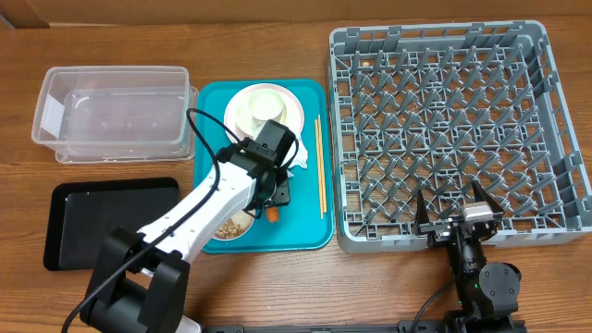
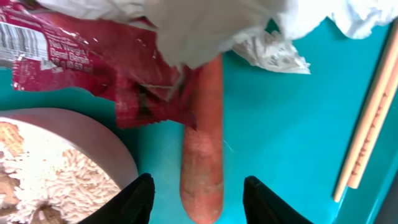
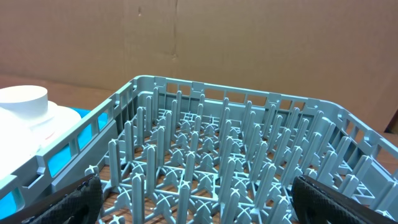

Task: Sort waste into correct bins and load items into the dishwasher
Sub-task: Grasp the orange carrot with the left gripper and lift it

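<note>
**Orange carrot (image 2: pixel 203 149) in the gap of the left tool (image 2: pixel 199 198): grasp geometry**

The carrot lies flat on the floor of the teal tray (image 2: pixel 286 130), in the half of the tray nearest you. In the left wrist view its long axis runs straight away from the tool. The blunt near end sits between the two black fingers, which stand apart, one on each side, with a margin of tray showing on both.

You close across the carrot's width, not along its length, so no wrist rotation should be needed. This is a judgement.

The right tool (image 1: pixel 452 218) is also spread wide and holds nothing. It sits well apart from the tray, over the grey dish rack (image 1: pixel 458 129) beside the tray. The left arm is clearly the nearer one.

Materials:
- Carrot: a firm tapering cylinder with a dull, slightly rough skin. It may roll.
- Far end: covered by the crinkled, glossy red wrapper (image 2: pixel 106 68) and the soft, crumpled white napkin (image 2: pixel 205 25). Expect either to drag along on lifting.
- Beside the carrot: the pale bowl (image 2: pixel 118 158) of rice on one side, the straight wooden chopsticks (image 2: pixel 367 124) on the other.
</note>
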You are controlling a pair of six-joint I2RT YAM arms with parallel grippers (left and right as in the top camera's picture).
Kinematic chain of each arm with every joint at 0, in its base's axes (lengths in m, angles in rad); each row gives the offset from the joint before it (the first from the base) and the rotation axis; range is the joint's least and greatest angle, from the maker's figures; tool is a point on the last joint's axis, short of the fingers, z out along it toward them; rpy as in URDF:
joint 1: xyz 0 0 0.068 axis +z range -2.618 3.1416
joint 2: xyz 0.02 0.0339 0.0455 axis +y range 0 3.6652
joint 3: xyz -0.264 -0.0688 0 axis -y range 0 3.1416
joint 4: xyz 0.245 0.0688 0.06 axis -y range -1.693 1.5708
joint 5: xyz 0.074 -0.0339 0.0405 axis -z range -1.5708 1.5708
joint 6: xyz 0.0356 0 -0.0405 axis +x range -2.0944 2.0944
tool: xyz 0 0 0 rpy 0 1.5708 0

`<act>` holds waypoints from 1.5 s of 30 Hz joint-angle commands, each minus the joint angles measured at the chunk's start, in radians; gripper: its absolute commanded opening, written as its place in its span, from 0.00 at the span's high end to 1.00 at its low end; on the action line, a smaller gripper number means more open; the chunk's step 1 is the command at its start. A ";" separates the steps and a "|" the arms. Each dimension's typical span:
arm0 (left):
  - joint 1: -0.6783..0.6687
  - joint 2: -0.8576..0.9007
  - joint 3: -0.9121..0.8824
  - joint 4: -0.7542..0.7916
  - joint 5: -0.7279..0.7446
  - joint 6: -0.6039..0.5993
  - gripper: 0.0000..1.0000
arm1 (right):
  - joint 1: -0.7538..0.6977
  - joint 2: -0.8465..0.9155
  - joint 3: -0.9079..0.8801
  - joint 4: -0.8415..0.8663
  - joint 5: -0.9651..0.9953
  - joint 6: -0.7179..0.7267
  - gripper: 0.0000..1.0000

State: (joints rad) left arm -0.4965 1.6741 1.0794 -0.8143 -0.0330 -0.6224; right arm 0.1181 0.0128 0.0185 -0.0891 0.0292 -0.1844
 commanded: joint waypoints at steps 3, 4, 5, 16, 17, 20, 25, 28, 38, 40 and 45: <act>0.005 0.008 -0.013 0.010 -0.022 -0.006 0.50 | -0.003 -0.010 -0.011 0.008 -0.005 0.000 0.00; 0.005 0.011 -0.013 0.012 -0.022 -0.006 0.50 | -0.003 -0.010 -0.011 0.008 -0.005 0.000 0.00; 0.005 0.014 -0.013 0.015 -0.021 -0.006 0.50 | -0.002 -0.010 -0.011 0.008 -0.005 0.000 0.00; 0.052 0.126 -0.003 0.046 0.089 0.063 0.45 | -0.003 -0.010 -0.011 0.008 -0.005 0.000 0.00; 0.061 0.128 -0.003 0.045 0.099 0.067 0.45 | -0.003 -0.010 -0.011 0.008 -0.005 0.000 0.00; 0.078 0.137 -0.003 0.045 0.121 0.077 0.45 | -0.002 -0.010 -0.011 0.008 -0.005 0.000 0.00; 0.079 0.140 -0.003 0.046 0.130 0.085 0.60 | -0.002 -0.010 -0.011 0.008 -0.005 0.000 0.00; 0.079 0.140 -0.003 0.048 0.130 0.085 0.65 | -0.002 -0.010 -0.011 0.008 -0.005 0.000 0.00; 0.079 0.140 0.124 -0.088 0.127 0.116 0.82 | -0.002 -0.010 -0.011 0.008 -0.005 0.000 0.00; 0.077 0.140 0.179 -0.142 0.127 0.130 0.82 | -0.002 -0.010 -0.011 0.008 -0.005 0.000 0.00; 0.077 0.140 0.305 -0.277 0.127 0.137 0.81 | -0.003 -0.010 -0.011 0.008 -0.005 0.000 0.00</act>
State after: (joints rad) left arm -0.4179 1.8034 1.3018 -1.0393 0.0837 -0.5156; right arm 0.1184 0.0128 0.0185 -0.0891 0.0292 -0.1844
